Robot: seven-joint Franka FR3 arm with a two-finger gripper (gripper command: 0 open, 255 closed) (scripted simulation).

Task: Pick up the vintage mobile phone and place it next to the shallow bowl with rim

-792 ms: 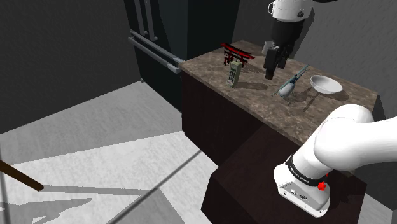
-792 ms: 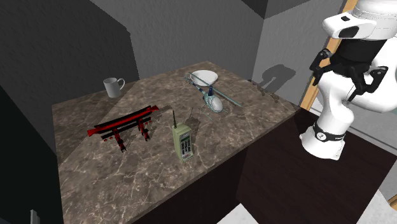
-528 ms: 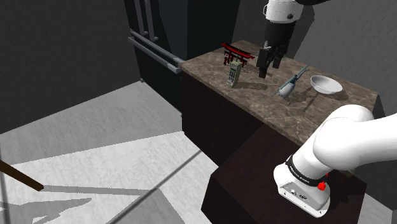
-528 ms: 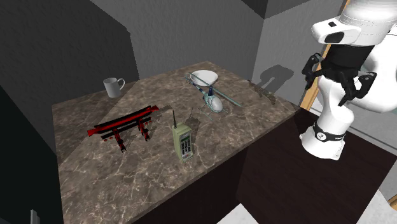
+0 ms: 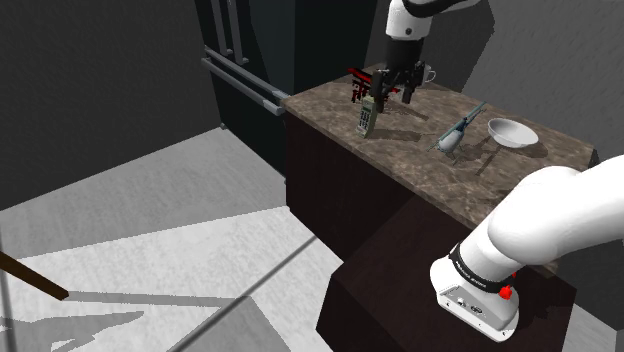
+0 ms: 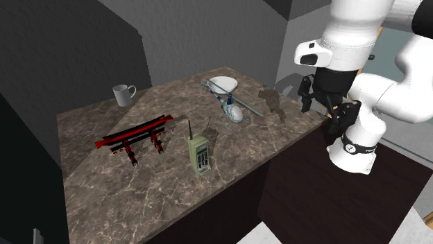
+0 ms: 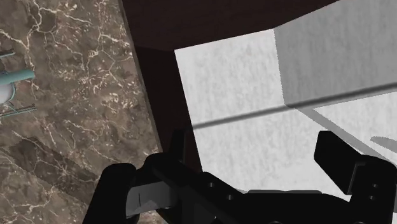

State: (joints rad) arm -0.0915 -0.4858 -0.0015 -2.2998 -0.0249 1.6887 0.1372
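Observation:
The vintage phone is a grey-green handset with an aerial. It stands upright on the brown marble counter, in front of the red gate model. In the second exterior view the phone stands near the counter's near edge. The shallow white bowl sits at the counter's other end, beyond a toy helicopter. My gripper hangs open and empty in the air. It is over the counter's edge at the second exterior view's right, well away from the phone.
A red and black torii gate model stands behind the phone. A white mug sits at the back, and the helicopter lies between phone and bowl. Below the counter's edge lies grey floor.
The arm has swung toward the shoulder view's left, bringing the gripper from near the helicopter to above the phone's area in that view. The fingers stay open and the objects have not moved.

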